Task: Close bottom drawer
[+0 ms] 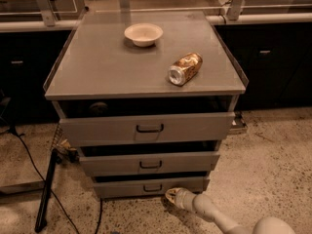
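The grey cabinet (146, 77) has three drawers, all pulled out a little. The bottom drawer (122, 187) is the lowest and narrowest front, with a small dark loop handle (152, 187) at its centre. My gripper (171, 195) is low near the floor, right in front of the bottom drawer's front, just right of the handle. My white arm (214, 213) reaches in from the lower right.
A white bowl (143, 34) and a tipped can (185, 68) lie on the cabinet top. A dark pole (46, 191) and cables lie on the floor at left. Dark cabinets (273, 57) stand behind.
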`<state>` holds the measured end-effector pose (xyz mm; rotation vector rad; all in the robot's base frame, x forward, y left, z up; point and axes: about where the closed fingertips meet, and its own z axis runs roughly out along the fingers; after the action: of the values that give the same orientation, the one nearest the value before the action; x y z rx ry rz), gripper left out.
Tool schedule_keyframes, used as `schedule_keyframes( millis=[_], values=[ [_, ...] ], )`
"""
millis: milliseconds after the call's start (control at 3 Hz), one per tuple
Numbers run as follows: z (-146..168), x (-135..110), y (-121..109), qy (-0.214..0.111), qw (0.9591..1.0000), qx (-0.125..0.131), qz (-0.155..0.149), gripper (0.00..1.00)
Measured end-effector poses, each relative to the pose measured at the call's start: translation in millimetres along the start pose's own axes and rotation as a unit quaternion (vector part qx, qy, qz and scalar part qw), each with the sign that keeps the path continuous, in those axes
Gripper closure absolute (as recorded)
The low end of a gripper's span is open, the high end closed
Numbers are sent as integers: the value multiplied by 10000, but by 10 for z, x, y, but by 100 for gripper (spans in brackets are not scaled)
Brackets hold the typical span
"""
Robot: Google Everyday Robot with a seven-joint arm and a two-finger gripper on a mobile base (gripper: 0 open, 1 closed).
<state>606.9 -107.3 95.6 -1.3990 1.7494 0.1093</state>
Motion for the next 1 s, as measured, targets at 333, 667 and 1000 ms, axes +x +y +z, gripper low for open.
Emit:
schedule_keyframes(
  millis=[333,667,1000],
  values=[
    [-4,10,-24,51,10000,-44,-35,100],
    [-238,56,212,192,9965,-801,169,100],
    [-607,238,553,349,9845,-1632,544,100]
  ],
)
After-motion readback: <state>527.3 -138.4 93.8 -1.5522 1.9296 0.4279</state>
